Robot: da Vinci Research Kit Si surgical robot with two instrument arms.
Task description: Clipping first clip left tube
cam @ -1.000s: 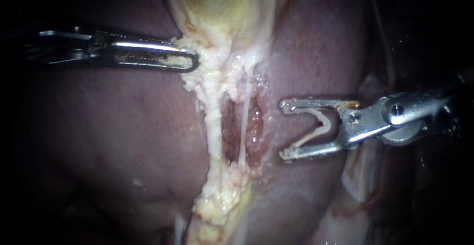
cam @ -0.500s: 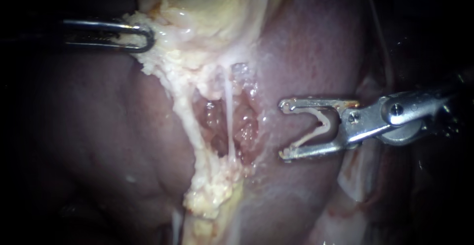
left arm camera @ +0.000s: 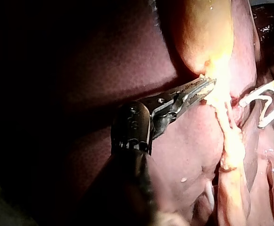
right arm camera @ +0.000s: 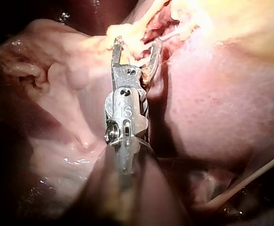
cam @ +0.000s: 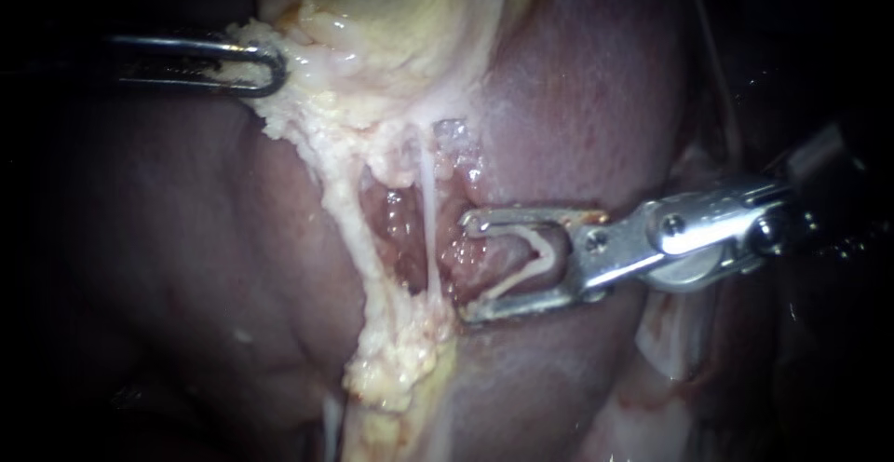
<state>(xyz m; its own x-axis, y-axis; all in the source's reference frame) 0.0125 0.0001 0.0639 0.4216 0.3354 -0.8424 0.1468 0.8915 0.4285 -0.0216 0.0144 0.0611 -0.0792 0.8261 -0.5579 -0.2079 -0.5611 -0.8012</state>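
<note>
The left tube, a thick, pale, rough-surfaced cord, runs obliquely along one side of the exposed reddish pocket in the endoscope view. It extends from the pale fatty tissue under the yellowish gallbladder down to a lumpy yellow fat clump. Just beside it, on the side of the right instrument, lies a thin, smooth white tube.

The right instrument is a bright metal shaft with two slim jaws. Its jaw tips are near the thin white tube and apart from the left tube; both tubes lie ahead of the tips. The jaws stand wide and carry a V-shaped white clip, one leg against each jaw.

The left instrument, with narrow metal jaws, is clamped on the pale fatty tissue, which stretches taut toward it. The dark red-brown liver surrounds the site.
</note>
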